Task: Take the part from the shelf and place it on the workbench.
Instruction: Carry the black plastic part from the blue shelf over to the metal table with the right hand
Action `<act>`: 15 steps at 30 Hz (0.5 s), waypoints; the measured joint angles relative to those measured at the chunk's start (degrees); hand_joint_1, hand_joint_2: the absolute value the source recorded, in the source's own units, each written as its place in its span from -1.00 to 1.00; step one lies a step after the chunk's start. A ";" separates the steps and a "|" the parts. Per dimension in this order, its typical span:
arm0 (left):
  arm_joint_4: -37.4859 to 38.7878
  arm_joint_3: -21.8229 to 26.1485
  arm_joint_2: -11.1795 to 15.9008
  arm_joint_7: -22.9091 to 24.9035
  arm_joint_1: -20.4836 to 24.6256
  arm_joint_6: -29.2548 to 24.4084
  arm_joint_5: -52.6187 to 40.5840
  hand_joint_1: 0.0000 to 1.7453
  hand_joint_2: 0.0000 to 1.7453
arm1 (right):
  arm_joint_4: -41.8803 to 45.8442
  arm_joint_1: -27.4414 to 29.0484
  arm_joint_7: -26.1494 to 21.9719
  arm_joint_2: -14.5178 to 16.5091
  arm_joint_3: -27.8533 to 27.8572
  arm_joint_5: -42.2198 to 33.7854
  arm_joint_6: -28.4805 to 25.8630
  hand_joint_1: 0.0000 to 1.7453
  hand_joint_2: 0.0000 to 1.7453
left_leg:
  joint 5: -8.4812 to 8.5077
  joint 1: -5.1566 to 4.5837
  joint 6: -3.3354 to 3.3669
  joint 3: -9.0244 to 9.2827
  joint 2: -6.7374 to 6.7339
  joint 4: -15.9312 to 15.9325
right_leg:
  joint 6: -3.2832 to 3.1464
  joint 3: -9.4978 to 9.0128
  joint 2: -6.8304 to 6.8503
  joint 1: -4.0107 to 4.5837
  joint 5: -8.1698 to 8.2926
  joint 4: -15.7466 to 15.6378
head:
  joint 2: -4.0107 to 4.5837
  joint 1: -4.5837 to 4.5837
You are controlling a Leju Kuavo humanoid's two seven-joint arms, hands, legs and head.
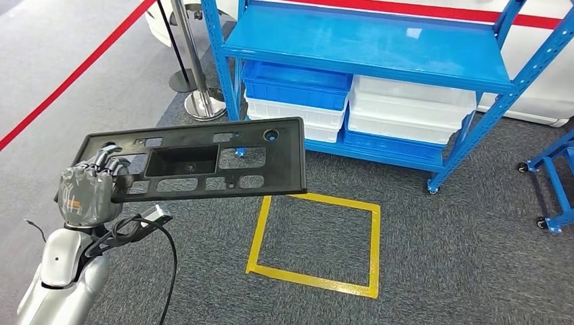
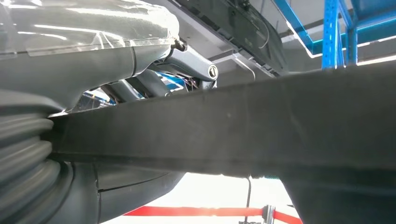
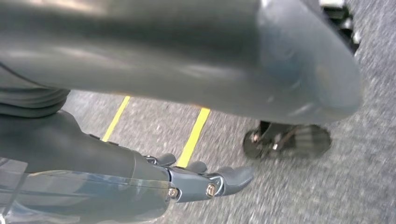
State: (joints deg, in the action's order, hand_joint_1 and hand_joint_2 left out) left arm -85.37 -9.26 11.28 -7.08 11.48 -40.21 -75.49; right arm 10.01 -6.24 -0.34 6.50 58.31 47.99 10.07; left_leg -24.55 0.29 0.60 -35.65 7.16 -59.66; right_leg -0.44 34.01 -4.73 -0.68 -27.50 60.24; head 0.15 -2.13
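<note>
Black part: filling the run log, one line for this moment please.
left hand grips black part | part off blue shelf | right hand holds nothing

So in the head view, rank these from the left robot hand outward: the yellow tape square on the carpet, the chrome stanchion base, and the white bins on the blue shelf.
From the left robot hand:
1. Chrome stanchion base, ahead, beyond the held black plastic panel.
2. Yellow tape square, on the carpet to its right.
3. White bins, on the blue shelf's lower level, far right.

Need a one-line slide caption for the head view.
Left robot hand holds a flat black part by one end, above grey carpet near a blue shelf with stacked bins.
</note>
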 joint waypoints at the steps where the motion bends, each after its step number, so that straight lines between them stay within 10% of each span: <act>1: -0.11 0.02 0.02 -0.04 -0.20 -0.01 0.08 1.00 1.00 | -0.01 -0.05 -0.01 0.04 0.00 0.01 0.02 -1.00 -1.00 | 0.01 0.01 -0.33 -0.10 0.03 0.01 | -0.21 -0.23 0.77 -0.09 0.13 -0.38 | 0.00 0.01; 5: -0.38 0.12 0.08 -0.56 -0.09 -0.02 0.84 1.00 1.00 | -0.02 0.07 -0.11 0.04 0.00 0.08 0.13 -1.00 -1.00 | -4.54 -0.01 -1.59 -3.96 -5.44 -8.12 | -1.06 -1.13 4.06 -0.53 0.38 -1.45 | 0.00 -0.04; 8: -0.39 0.20 0.01 -1.24 -0.23 -0.01 1.48 1.00 1.00 | -0.02 0.03 -0.19 0.04 0.00 0.20 0.14 -1.00 -1.00 | -6.25 0.77 -2.37 -7.23 -6.81 -14.81 | -0.96 -1.25 6.55 -0.63 0.10 -1.40 | 0.00 -0.05; 12: -0.43 0.57 -0.04 -1.99 -0.07 -0.01 2.08 1.00 1.00 | -0.02 -0.09 -0.23 0.05 0.00 0.24 0.14 -1.00 -1.00 | -0.33 0.84 -2.56 -0.74 -9.97 -2.54 | 0.11 -1.95 9.23 -0.76 -0.68 -1.20 | 0.00 -0.04; 15: -0.46 0.72 -0.09 -2.06 0.05 -0.01 2.30 1.00 1.00 | -0.02 -0.32 -0.28 0.05 0.00 0.25 0.14 -1.00 -1.00 | 0.00 0.18 -1.29 0.51 -10.35 0.46 | 1.08 -2.44 10.90 -0.30 -0.98 -1.37 | 0.00 -0.03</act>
State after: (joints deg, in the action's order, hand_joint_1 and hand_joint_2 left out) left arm -85.84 -8.55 11.19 -9.14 11.53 -40.22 -73.19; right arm 9.99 -6.56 -0.62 6.56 58.31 48.24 10.21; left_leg -24.55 0.47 -0.70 -35.14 -3.20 -59.20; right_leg 0.63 31.58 6.17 -0.98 -28.47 58.87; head 0.15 -2.15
